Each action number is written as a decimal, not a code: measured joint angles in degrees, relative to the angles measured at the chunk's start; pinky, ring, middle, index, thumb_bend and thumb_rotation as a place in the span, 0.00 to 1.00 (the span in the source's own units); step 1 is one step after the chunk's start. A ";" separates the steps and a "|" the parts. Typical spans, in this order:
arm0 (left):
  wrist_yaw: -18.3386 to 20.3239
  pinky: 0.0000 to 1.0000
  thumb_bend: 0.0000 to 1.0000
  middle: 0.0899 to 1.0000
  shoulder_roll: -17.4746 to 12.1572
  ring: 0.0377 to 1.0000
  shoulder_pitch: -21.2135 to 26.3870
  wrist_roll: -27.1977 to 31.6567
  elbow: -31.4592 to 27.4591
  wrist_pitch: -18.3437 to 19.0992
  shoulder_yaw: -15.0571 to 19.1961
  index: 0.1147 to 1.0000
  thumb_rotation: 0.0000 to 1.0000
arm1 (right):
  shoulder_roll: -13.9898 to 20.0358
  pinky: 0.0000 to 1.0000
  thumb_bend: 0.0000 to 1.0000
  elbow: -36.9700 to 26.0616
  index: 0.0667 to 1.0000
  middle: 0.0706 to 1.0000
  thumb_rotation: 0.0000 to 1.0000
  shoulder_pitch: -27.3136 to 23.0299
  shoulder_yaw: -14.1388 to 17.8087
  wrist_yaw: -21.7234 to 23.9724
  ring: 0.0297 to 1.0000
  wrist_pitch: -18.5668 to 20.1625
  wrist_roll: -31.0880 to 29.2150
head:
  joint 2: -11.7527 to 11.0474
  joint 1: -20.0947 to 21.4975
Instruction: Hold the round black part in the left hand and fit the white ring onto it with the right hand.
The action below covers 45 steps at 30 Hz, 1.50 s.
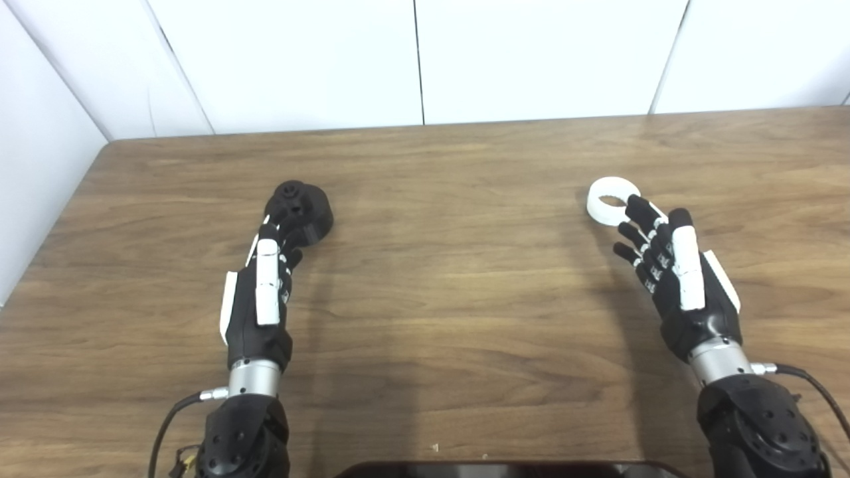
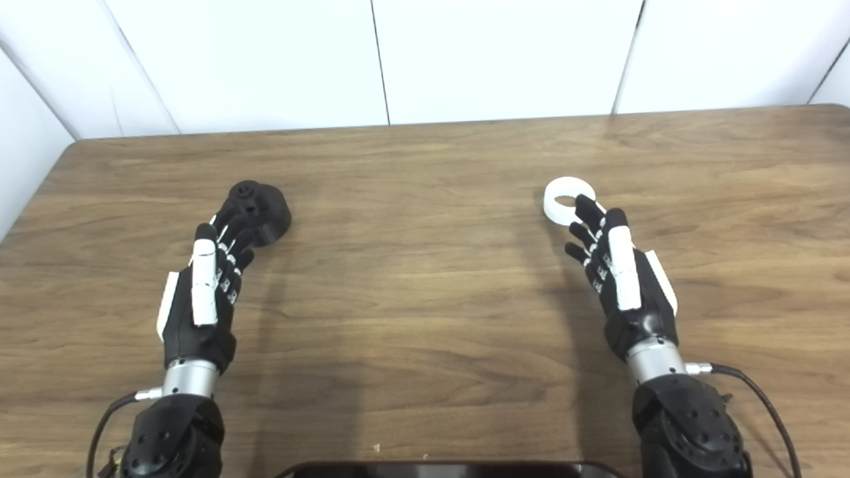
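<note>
The round black part (image 1: 300, 211) sat on the left side of the wooden table (image 1: 451, 299), far from the robot's body. The white ring (image 1: 611, 199) lay flat on the right side, about as far away, and the two things were well apart from each other.

The left hand (image 1: 260, 299) reached toward the black part. Its fingertips (image 1: 271, 232) were at the near edge of the part and looked like they were touching it or just beside it. The fingers were stretched out, not wrapped around anything, so this hand held nothing yet.

The right hand (image 1: 677, 279) reached toward the ring. Its fingers (image 1: 641, 211) were spread apart and a little bent, and they held nothing. One fingertip was right at the near right edge of the ring. I could not tell if it really touched.

So each thing lay just past the fingers of its own hand, on the far side. The black part was straight ahead of the left fingers and a bit to the right. The ring was ahead of the right fingers and a bit to the left. The ring had its hole pointing up. The black part had a small bump on top, pointing up too.

I think both hands needed to go a little farther before closing, left on the black part and right on the ring.
</note>
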State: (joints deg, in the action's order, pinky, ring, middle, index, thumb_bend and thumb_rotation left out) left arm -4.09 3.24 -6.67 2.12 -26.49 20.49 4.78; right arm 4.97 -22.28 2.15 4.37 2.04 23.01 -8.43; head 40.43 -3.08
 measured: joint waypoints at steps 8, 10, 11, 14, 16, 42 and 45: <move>0.16 0.96 0.51 0.94 -0.02 0.94 -0.06 0.27 -0.05 0.72 0.07 0.92 0.96 | 0.00 0.89 0.58 0.00 0.89 0.94 1.00 0.00 0.00 -0.23 0.93 0.00 0.03 | -0.09 0.00; 0.22 0.96 0.52 0.94 -0.02 0.94 -0.05 0.41 -0.05 0.96 0.15 0.92 0.95 | 0.00 0.89 0.58 0.00 0.89 0.94 1.00 0.00 0.00 -0.24 0.94 0.00 0.03 | -0.17 0.00; 0.22 0.96 0.52 0.94 -0.02 0.94 -0.05 0.43 -0.06 1.03 0.19 0.92 0.95 | 0.00 0.89 0.58 0.00 0.89 0.94 1.00 0.00 0.00 -0.24 0.94 0.01 0.03 | -0.18 -0.09; 0.23 0.96 0.52 0.94 -0.08 0.94 -0.04 0.42 -0.18 1.32 0.23 0.92 0.95 | 0.01 0.90 0.58 0.00 0.90 0.94 1.00 0.00 0.00 -0.17 0.94 0.00 0.01 | -0.26 -0.09; 0.24 0.96 0.52 0.95 -0.18 0.94 -0.04 0.41 -0.25 1.41 0.29 0.92 0.95 | 0.02 0.90 0.59 0.00 0.90 0.94 1.00 0.00 -0.01 -0.17 0.93 0.00 0.03 | -0.53 -0.26; 4.76 0.94 0.74 0.97 -18.72 0.96 7.75 -11.44 -3.09 6.41 2.15 0.95 0.50 | 0.03 0.89 0.62 2.72 0.88 0.93 1.00 0.29 -0.06 0.14 0.92 -2.30 -1.26 | -2.29 -2.72; 6.58 0.91 0.83 0.98 -21.89 0.97 9.37 -13.01 -0.40 6.72 2.71 0.95 0.45 | 0.01 0.88 0.63 3.13 0.87 0.92 0.99 0.30 -0.20 0.13 0.92 -2.40 -1.21 | -2.55 -2.72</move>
State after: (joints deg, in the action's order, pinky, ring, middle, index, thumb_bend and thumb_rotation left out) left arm 2.49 -18.66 2.70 -10.90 -26.89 27.21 7.48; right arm 4.97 -19.15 2.45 4.17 2.18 20.61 -9.64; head 37.88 -5.80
